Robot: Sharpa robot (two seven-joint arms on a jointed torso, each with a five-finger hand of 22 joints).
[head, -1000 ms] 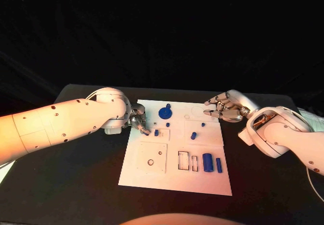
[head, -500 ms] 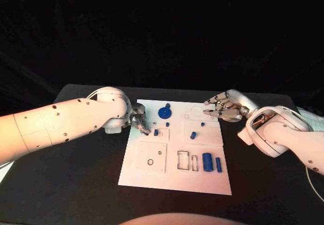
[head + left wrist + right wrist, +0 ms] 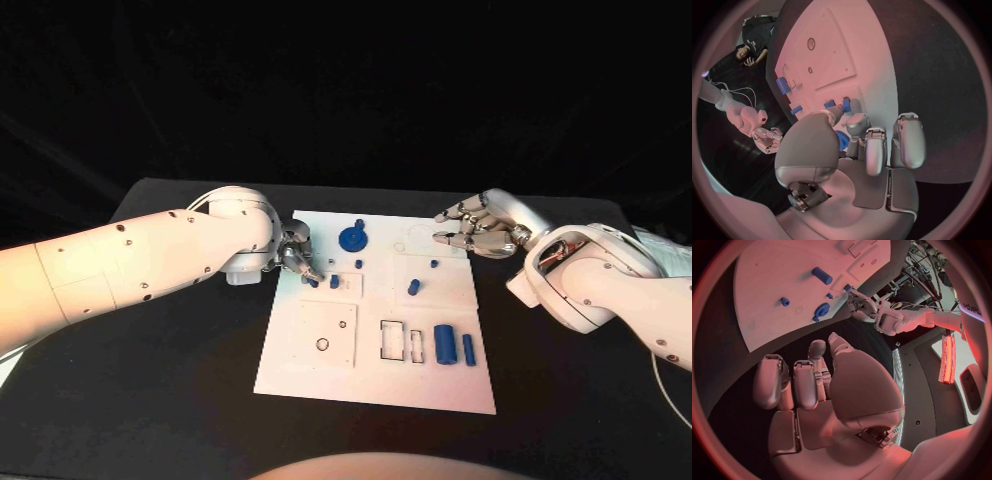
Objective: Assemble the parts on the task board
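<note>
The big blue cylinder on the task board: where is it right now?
In the head view, the big blue cylinder lies near the task board's near right corner, between an empty rectangular slot and a thinner blue bar.

Black table (image 3: pixel 173 400); black backdrop (image 3: pixel 346 90) behind; glowing red light strip (image 3: pixel 947 353).

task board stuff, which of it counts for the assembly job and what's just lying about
For the job:
task board
blue gear-like part
small blue peg
blue cylinder
slim blue bar
left robot hand
right robot hand

Just there:
black table
</note>
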